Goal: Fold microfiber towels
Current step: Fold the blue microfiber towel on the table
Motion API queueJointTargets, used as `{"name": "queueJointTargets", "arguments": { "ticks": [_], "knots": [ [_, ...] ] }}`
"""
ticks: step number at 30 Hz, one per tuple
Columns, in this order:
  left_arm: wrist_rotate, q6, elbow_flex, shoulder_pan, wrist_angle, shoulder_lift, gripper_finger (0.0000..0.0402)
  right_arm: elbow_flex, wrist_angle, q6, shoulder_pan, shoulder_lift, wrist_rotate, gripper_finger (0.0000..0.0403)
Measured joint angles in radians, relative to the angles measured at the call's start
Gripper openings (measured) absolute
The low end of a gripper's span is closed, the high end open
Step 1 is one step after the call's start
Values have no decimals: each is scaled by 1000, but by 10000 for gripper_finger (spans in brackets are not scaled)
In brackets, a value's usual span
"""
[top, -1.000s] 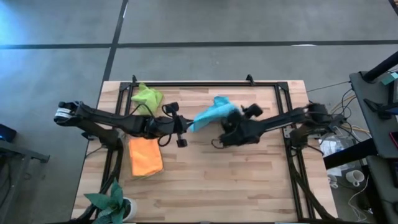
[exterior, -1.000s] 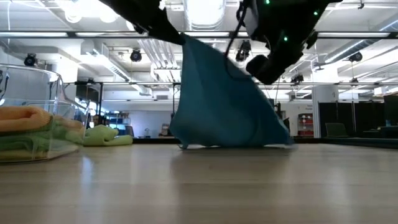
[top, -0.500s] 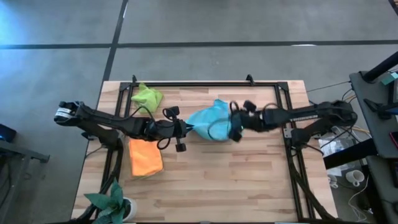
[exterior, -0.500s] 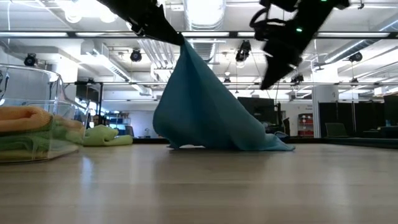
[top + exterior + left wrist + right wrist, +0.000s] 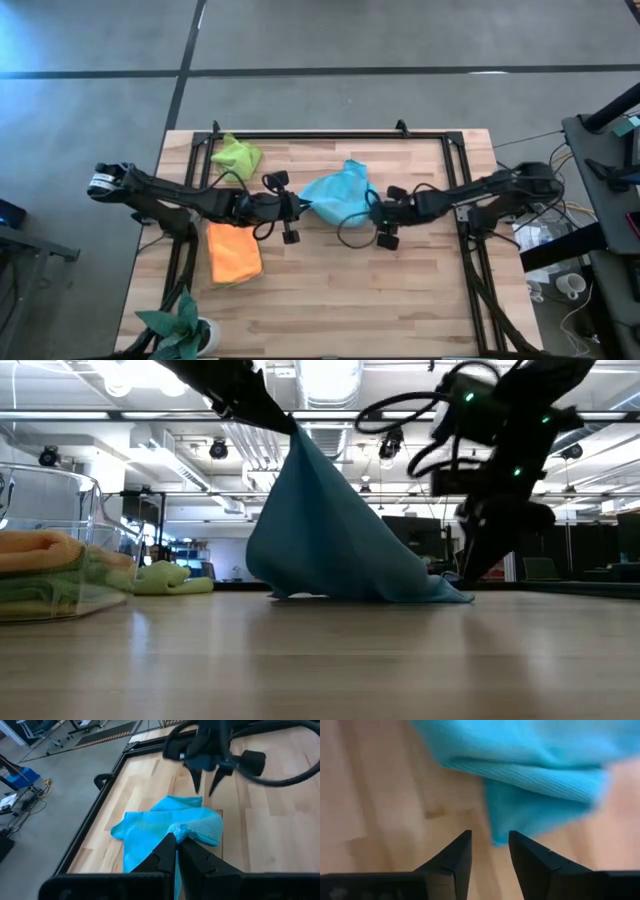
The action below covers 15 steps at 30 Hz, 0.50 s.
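Note:
The light blue towel stands like a tent at the table's middle. Its peak is lifted by my left gripper, which is shut on it, and its lower edge lies on the wood. My right gripper is open and points down at the table just right of the towel. In the right wrist view its two fingers stand short of the towel's near corner, apart from it. The left wrist view shows that gripper hanging over the towel's far corner. My left gripper pinches a bunched bit of the towel's top between its two fingers. It comes from the table's left side, slanting a little downward. The cloth hangs below the fingers and fans out wide, with its bottom edge on the table.
A crumpled lime green towel lies at the far left. A folded orange towel lies at the near left, and a potted plant stands at the near left corner. The low view shows a clear container at the left. Bare wood spreads near and right.
My right gripper has tipped from nearly level to pointing down. It has sunk from beside the towel's upper slope toward the table at the towel's right corner. The towel's right side has slumped, and its peak has stayed up in my left gripper.

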<state>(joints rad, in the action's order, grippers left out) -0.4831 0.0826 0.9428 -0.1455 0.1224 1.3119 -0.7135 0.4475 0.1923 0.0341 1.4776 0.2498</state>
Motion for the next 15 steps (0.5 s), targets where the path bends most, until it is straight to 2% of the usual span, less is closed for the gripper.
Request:
{"name": "queueJointTargets", "arguments": {
  "ticks": [2, 10, 12, 15],
  "knots": [
    [0, 0, 0, 0, 7, 1, 0, 0, -26, -57, -41, 40, -56, 118],
    [-3, -26, 0, 0, 79, 1, 0, -12, -41, -151, -124, 151, -79, 103],
    [-5, -26, -1, 1, 84, 1, 0, -12, -41, -160, -124, 153, -80, 81],
    [-24, -25, 0, 2, 80, 1, 0, -6, -42, -160, -124, 130, -81, 28]
  ]
}}
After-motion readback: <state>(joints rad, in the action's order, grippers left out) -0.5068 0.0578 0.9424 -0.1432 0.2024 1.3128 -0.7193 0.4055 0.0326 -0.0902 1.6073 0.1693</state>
